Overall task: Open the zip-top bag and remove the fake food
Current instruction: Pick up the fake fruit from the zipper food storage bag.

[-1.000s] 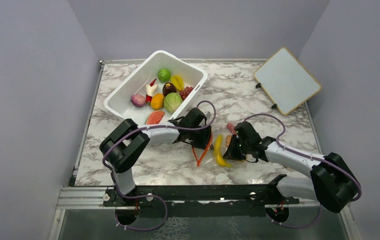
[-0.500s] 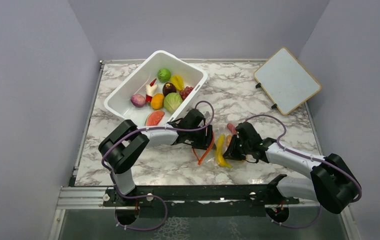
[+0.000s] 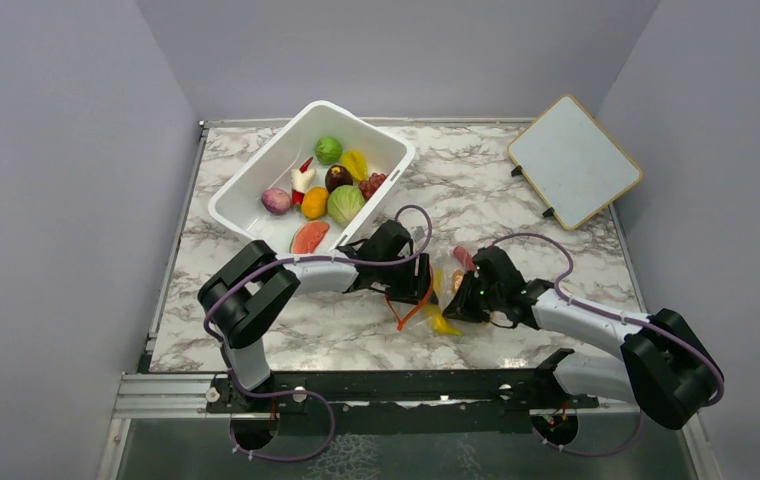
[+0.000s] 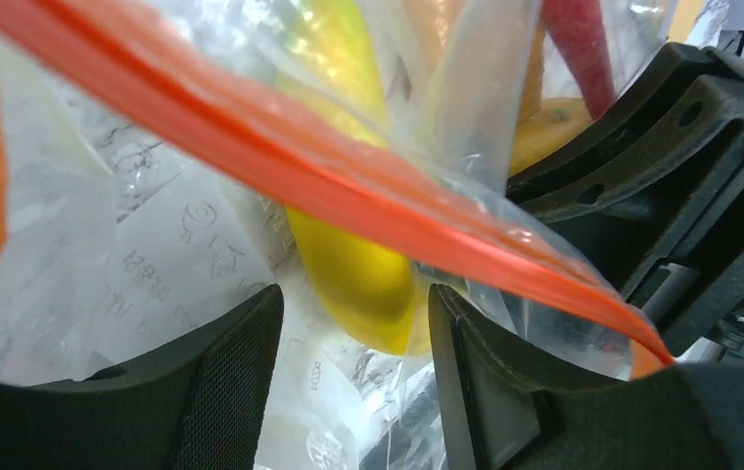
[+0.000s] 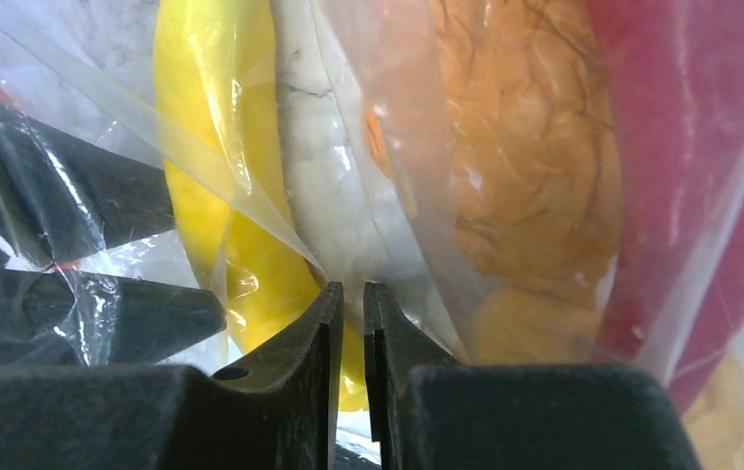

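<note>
The zip-top bag (image 3: 446, 285) lies between my two grippers, its orange-red zip strip (image 3: 411, 308) curling at its left. In the left wrist view the strip (image 4: 280, 166) crosses in front of a yellow banana (image 4: 353, 284) inside the bag. My left gripper (image 3: 424, 288) is open at the bag's mouth; the banana's tip sits just beyond its fingertips (image 4: 241, 343). My right gripper (image 3: 466, 300) is shut on the bag's clear film (image 5: 251, 206). An orange piece (image 5: 525, 196) and a red piece (image 5: 701, 196) show through the plastic. The banana's end (image 3: 443, 322) pokes out below.
A white tub (image 3: 256, 185) at the back left holds several toy foods, among them a green cabbage (image 3: 345, 204) and a watermelon slice (image 3: 309, 236). A white board with a wooden rim (image 3: 573, 160) lies at the back right. Grey walls enclose the marble table (image 3: 516, 225).
My left gripper has moved slightly right, further into the bag's mouth, and now covers part of the banana. The zip strip has shifted with it. The right arm has barely moved.
</note>
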